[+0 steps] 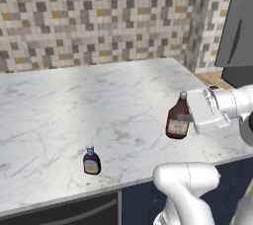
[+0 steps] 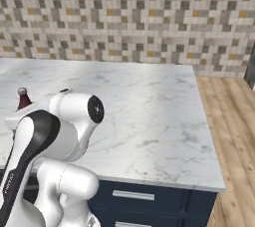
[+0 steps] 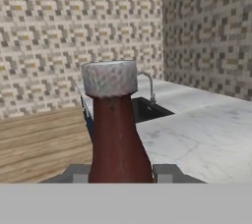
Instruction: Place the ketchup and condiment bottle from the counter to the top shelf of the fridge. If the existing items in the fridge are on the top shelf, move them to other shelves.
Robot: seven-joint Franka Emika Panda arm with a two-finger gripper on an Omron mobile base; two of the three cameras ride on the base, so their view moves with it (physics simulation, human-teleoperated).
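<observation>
Above the table, well in from its right edge | ketchup bottle (image 1: 178,119) pinched high on its body by the fingers (image 1: 185,117), lifted clear of the marble table (image 1: 74,110) | small condiment bottle (image 1: 91,160) waits near the front edge | risk: tall bottle may tip or slip during the swing toward the fridge.

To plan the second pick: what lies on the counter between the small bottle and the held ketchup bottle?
Nothing: the left base view shows bare marble counter between small bottle and ketchup bottle.
</observation>
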